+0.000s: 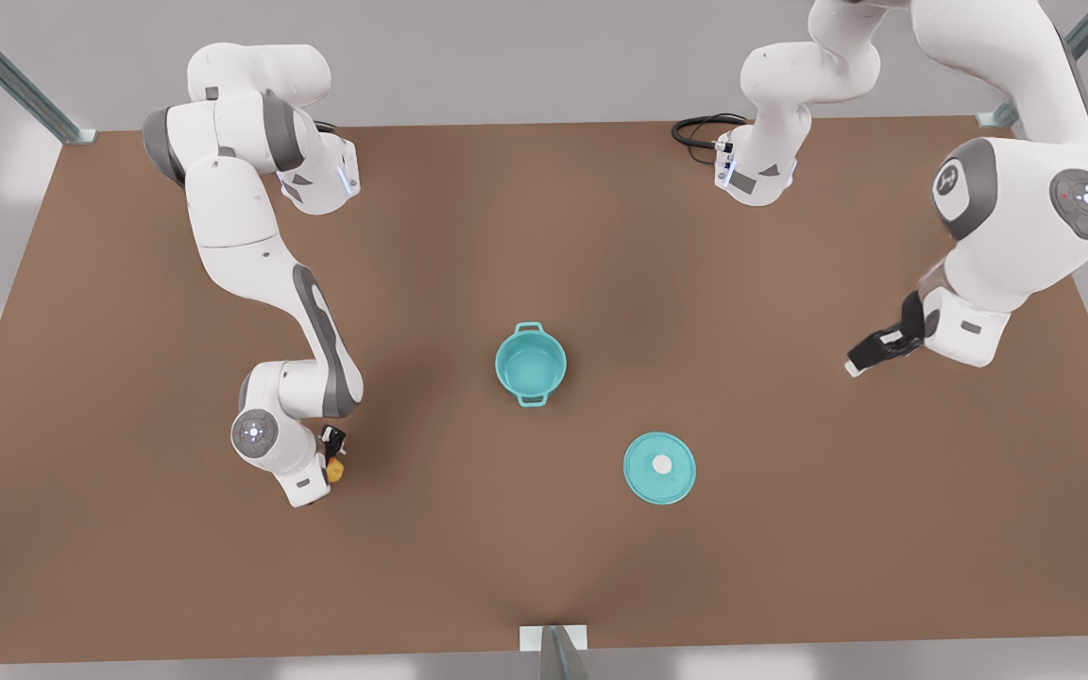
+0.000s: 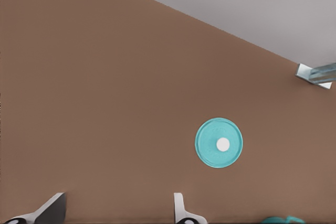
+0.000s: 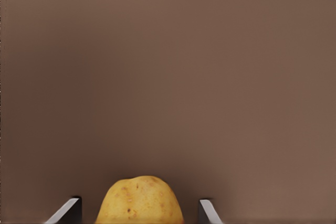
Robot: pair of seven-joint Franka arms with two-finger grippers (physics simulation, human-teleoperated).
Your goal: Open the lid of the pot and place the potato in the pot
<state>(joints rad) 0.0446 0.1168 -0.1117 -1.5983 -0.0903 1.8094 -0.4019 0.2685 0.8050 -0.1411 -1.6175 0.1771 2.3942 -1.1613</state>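
Both arms [image 1: 251, 246] are fat white tubes with grey patches at the bends. Round grey caps on the joints have a small light in the middle. A black cable [image 1: 700, 130] loops beside one arm's base, and the fingers [image 1: 870, 354] are black with white tips.

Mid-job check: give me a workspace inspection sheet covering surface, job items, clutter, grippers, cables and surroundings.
Surface: brown table, flat and bare around the items.
Pot: upright, uncovered, nothing visible inside.
Pot lid: flat on the table beside the pot, knob up.
Potato: on the table between the right gripper's fingers, gaps either side.
Clutter: nothing seen.
Right gripper: open, down at the potato.
Left gripper: open, waiting, holding nothing.
Cables: black loop at the far arm base.
Surroundings: grey walls, metal frame struts.
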